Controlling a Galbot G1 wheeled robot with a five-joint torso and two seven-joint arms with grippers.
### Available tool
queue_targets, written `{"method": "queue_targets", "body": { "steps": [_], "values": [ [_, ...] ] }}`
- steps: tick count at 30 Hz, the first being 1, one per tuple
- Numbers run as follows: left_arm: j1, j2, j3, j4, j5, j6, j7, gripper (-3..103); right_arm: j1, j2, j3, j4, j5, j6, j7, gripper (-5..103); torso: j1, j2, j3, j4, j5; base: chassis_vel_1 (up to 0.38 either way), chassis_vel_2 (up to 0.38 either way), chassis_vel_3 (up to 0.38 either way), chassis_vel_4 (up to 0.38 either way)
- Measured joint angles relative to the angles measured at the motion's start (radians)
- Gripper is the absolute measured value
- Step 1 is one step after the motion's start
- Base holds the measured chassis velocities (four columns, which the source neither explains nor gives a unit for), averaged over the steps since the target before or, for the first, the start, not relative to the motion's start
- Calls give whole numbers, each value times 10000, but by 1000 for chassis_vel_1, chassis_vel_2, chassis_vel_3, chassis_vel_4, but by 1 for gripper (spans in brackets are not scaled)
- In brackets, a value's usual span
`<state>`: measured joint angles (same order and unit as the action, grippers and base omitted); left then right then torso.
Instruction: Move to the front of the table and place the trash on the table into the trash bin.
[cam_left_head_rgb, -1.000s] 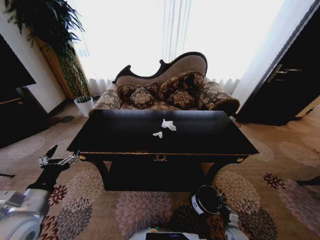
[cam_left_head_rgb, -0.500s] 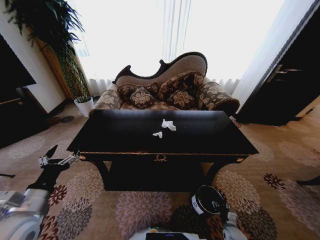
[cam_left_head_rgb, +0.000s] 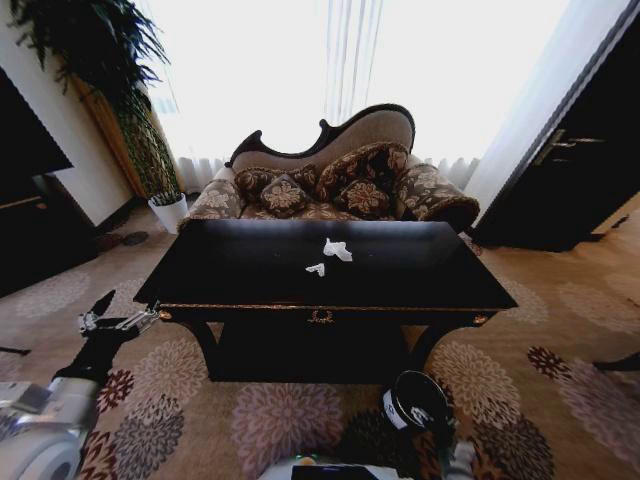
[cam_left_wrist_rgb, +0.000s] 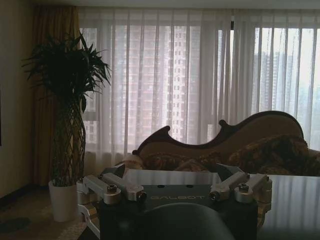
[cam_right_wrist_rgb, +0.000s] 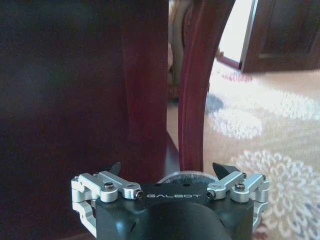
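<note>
The glossy black table (cam_left_head_rgb: 420, 275) with gold trim stands straight ahead of me. Two white paper wads lie near the middle of its top: a larger wad (cam_left_head_rgb: 337, 249) and a smaller wad (cam_left_head_rgb: 316, 268) just in front of it. The dark trash bin (cam_left_head_rgb: 413, 400) with a pale rim stands on the carpet before the table, right of centre. My left gripper (cam_left_head_rgb: 118, 312) hangs open and empty off the table's front left corner, above top height. My right gripper (cam_right_wrist_rgb: 170, 171) is open low over the bin's mouth, facing a carved table leg (cam_right_wrist_rgb: 196, 100).
A patterned sofa (cam_left_head_rgb: 340, 185) with cushions stands behind the table before bright curtains. A tall potted plant (cam_left_head_rgb: 150, 150) is at the back left, a dark cabinet (cam_left_head_rgb: 30, 220) along the left wall and a dark door (cam_left_head_rgb: 580, 170) at the right. Flowered carpet surrounds the table.
My right arm over the bin has sunk a little toward the bottom edge of the head view. Table, wads, bin and left gripper are as before.
</note>
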<state>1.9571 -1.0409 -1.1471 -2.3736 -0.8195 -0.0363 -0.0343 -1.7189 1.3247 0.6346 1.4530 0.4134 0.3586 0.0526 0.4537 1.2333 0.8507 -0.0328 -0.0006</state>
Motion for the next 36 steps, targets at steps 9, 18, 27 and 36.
{"method": "queue_targets", "body": {
  "steps": [9, 18, 27, 36],
  "values": [
    [0, 0, 0, 0, 1, 0, 0, 100, -1562, 236, 551, 2398, -671, 957, -41, 100, 0, 0, 0, 3, 3, 0, 0, 0, 0],
    [0, 0, 0, 0, 1, 0, 0, 100, -2308, 376, 1536, 4111, -1294, 1251, -53, 100, 1, 0, 1, 4, 4, 0, 0, 0, 0],
    [0, 0, 0, 0, 0, 0, 0, 100, -2516, -44, 2553, 5807, -568, 443, -39, 100, 1, -1, 2, 2, 4, 0, 0, 0, 0],
    [0, 0, 0, 0, 1, 0, 0, 100, -2013, -1200, 3410, 7569, 850, -1462, -25, 100, 1, -1, 2, 2, 6, 0, 0, 0, 0]
  ]
}}
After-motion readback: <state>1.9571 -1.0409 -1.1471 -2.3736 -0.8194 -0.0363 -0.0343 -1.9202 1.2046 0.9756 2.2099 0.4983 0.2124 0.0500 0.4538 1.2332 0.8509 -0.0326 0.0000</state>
